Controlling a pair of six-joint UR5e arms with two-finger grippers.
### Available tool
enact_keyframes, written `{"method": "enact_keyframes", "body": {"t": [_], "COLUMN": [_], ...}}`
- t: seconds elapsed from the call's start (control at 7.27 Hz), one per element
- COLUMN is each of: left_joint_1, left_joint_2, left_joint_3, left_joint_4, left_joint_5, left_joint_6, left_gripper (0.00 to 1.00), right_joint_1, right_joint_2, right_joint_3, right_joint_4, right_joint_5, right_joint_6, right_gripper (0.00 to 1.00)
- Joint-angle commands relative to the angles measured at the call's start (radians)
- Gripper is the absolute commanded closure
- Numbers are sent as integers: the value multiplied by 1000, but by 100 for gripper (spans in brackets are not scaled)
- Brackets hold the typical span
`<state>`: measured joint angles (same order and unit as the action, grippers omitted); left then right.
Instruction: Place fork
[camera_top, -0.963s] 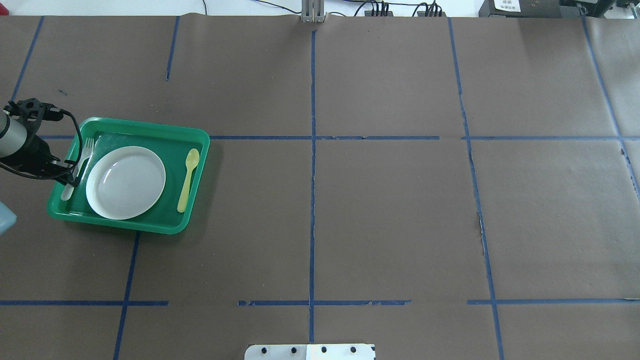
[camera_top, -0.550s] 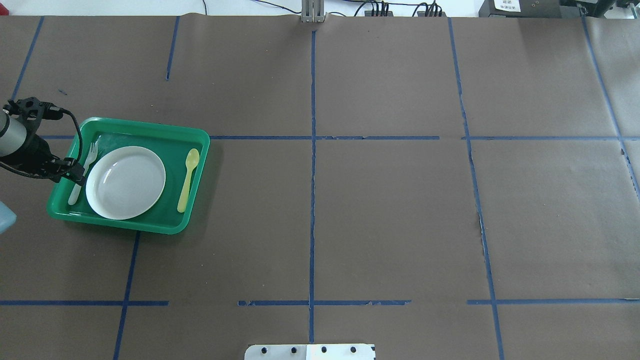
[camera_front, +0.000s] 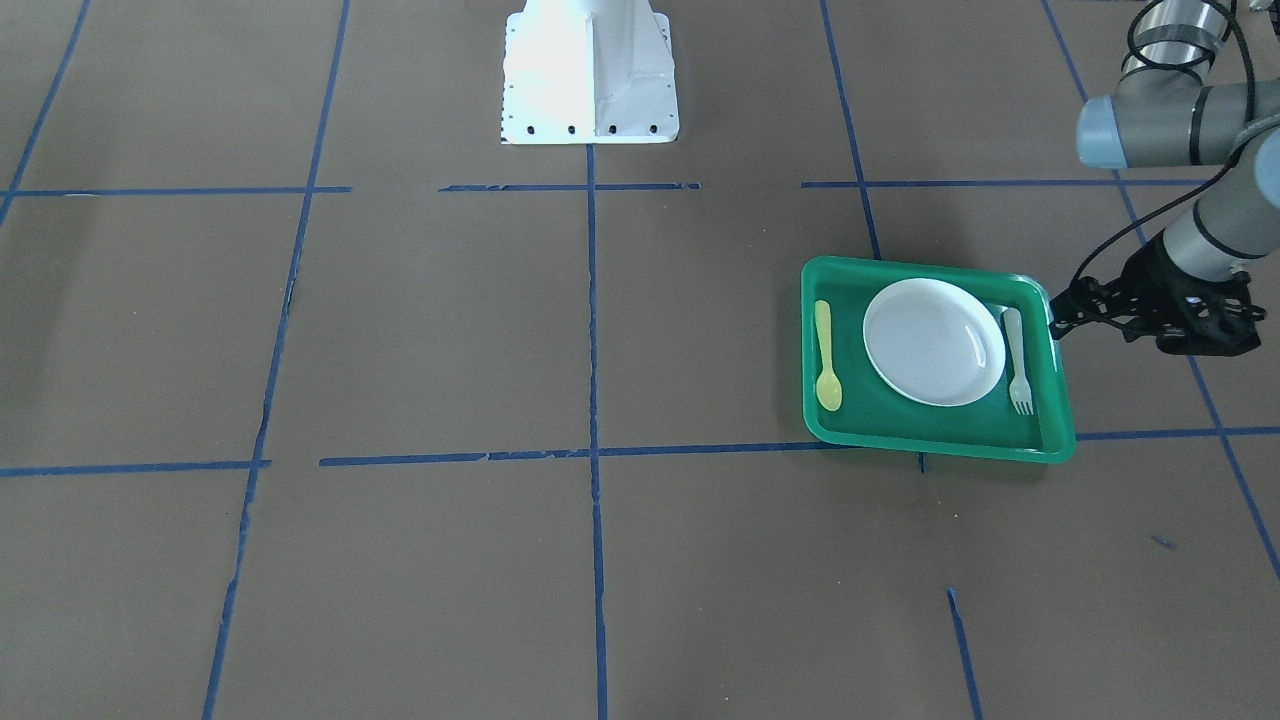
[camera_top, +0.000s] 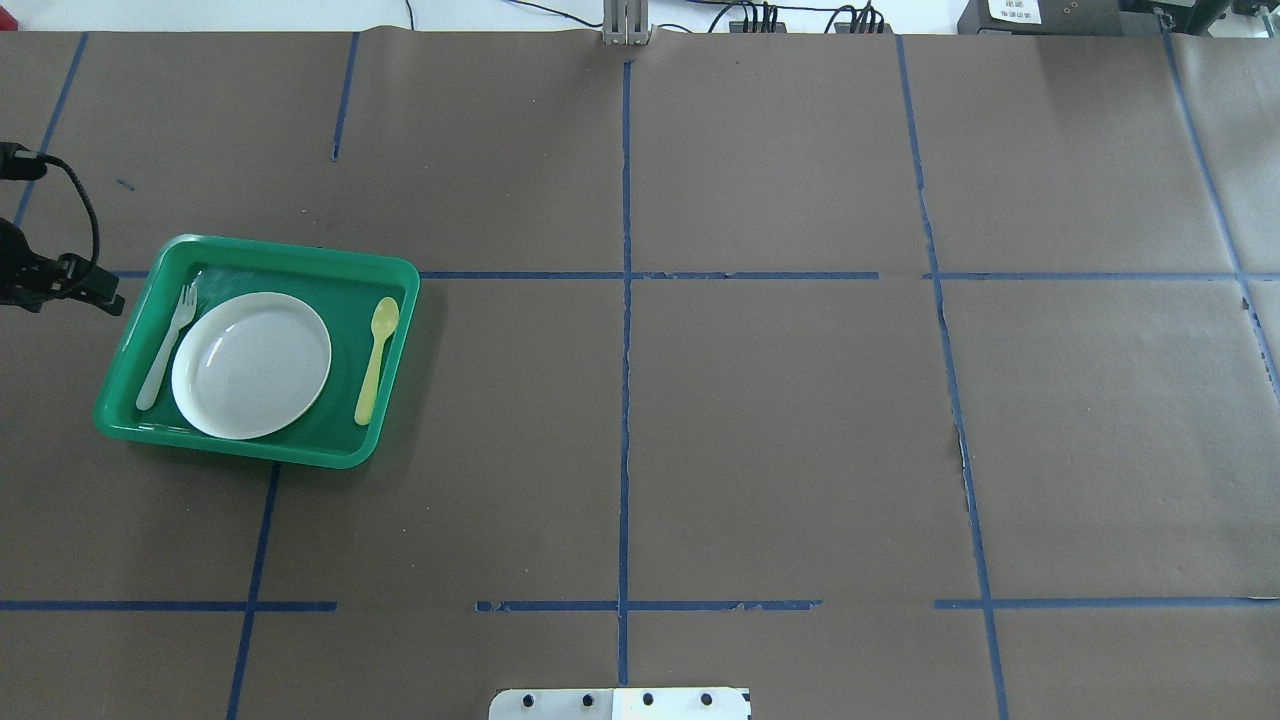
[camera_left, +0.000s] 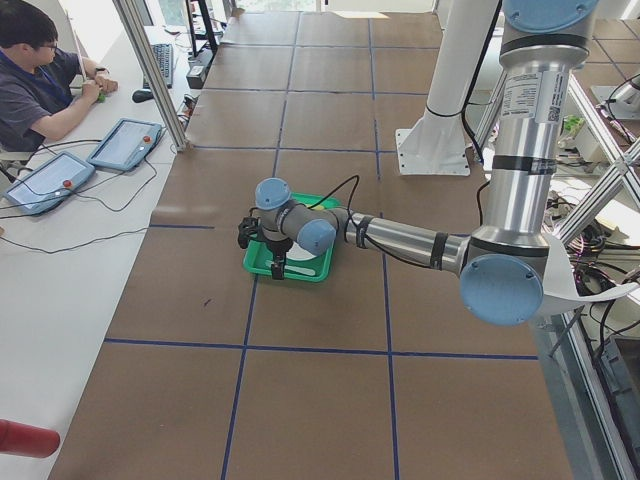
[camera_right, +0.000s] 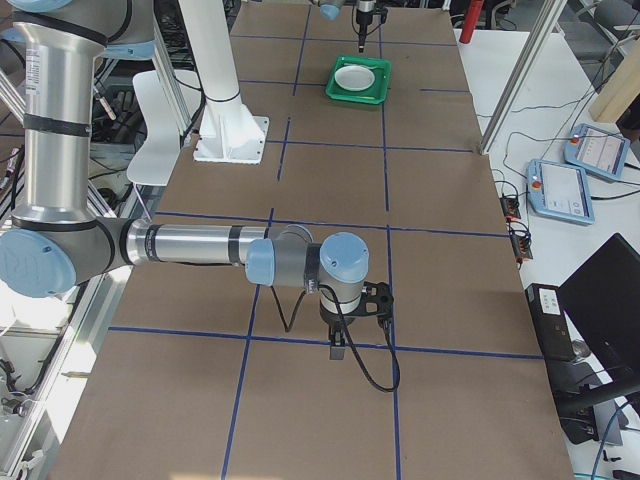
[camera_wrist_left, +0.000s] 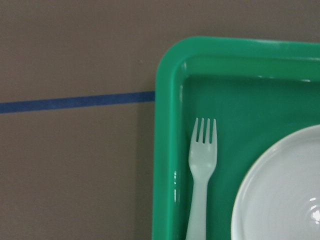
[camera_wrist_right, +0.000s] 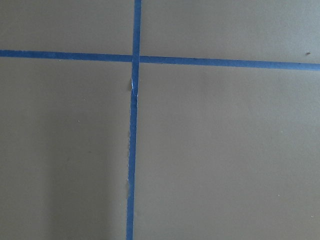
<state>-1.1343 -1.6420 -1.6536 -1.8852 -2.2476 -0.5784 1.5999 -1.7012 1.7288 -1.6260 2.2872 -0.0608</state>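
The pale fork (camera_top: 165, 345) lies flat in the green tray (camera_top: 300, 260), along its left side beside the white plate (camera_top: 250, 365), tines pointing away from the robot. It also shows in the front view (camera_front: 1018, 360) and the left wrist view (camera_wrist_left: 201, 170). My left gripper (camera_top: 105, 295) hangs just outside the tray's left rim, apart from the fork, and looks open and empty; in the front view the gripper (camera_front: 1057, 322) is at the tray's corner. My right gripper (camera_right: 338, 350) hovers over bare table far off; it is empty, but I cannot tell whether it is open or closed.
A yellow spoon (camera_top: 377, 355) lies in the tray to the right of the plate. The robot's white base (camera_front: 588, 70) stands at mid-table. Blue tape lines grid the brown table cover. An operator (camera_left: 40, 80) sits at a side desk with tablets.
The left gripper let go of the fork, which now lies in the tray, and drew back leftward and away, out past the tray's rim.
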Motion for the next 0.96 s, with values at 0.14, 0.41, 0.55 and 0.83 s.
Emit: {"method": "enact_keyframes", "body": {"t": [0.14, 0.41, 0.55, 0.83], "left_joint_1": [-297, -467, -507, -506], "left_joint_2": [-4, 72, 103, 140], "left_joint_3": [-60, -63, -57, -77], "left_joint_4": [390, 443, 443, 430], "left_joint_5": [10, -4, -26, -84], "left_joint_6": [486, 732, 738, 740], "left_gripper": [0, 0, 0, 0], "right_joint_1": [0, 0, 0, 0], "right_joint_2": [0, 0, 0, 0], "right_joint_3": [0, 0, 0, 0], "right_joint_4": [0, 0, 0, 0], "right_joint_5": [0, 0, 0, 0], "right_joint_6": [-1, -1, -1, -1], "right_gripper": [0, 0, 0, 0]}}
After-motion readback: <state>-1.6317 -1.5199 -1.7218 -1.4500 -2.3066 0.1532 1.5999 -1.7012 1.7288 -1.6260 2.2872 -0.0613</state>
